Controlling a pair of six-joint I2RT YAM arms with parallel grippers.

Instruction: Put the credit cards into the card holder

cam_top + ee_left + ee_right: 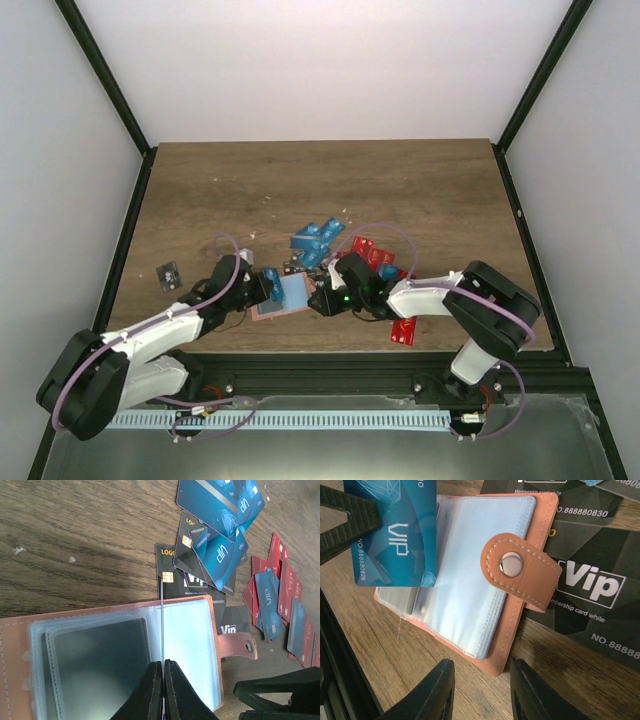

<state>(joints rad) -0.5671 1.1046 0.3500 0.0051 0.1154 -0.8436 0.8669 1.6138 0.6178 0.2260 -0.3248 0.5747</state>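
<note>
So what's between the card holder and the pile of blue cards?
Black cards lie there, between the card holder and the blue cards, seen in the left wrist view.

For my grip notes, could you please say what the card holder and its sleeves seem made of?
Card holder: tan leather or imitation, matte, with pale stitched edges and a shiny metal snap. Sleeves: apparently clear soft plastic, glossy with glare.
</note>
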